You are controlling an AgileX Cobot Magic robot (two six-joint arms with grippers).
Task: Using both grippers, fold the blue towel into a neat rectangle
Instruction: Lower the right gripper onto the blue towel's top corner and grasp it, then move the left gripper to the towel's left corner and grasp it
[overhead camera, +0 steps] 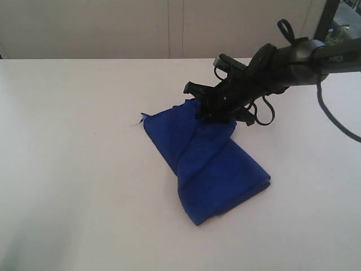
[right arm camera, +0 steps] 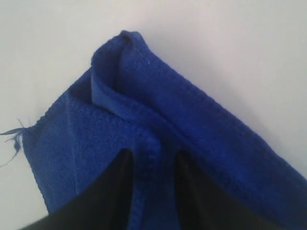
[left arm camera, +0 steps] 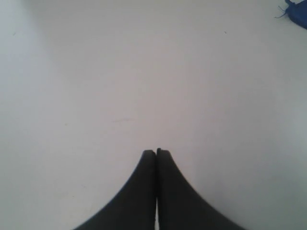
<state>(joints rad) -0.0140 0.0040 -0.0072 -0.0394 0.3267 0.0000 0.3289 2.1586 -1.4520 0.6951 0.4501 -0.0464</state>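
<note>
The blue towel [overhead camera: 208, 164] lies folded in a slanting strip on the white table [overhead camera: 67, 169]. A ridge of cloth rises toward its far end. There my right gripper [overhead camera: 211, 116] reaches in from the right and is part open around that raised fold. In the right wrist view the towel [right arm camera: 158, 110] fills the gap between the two black fingers of the right gripper [right arm camera: 152, 154], with a hem running between them. A loose thread [right arm camera: 14, 136] hangs off one corner. My left gripper [left arm camera: 156, 152] is shut and empty over bare table. One towel corner [left arm camera: 297, 12] shows far off. The left arm is outside the exterior view.
The right arm [overhead camera: 304, 56] and its black cable [overhead camera: 333, 118] cross the table's far right. A pale wall [overhead camera: 169, 28] stands behind the table's back edge.
</note>
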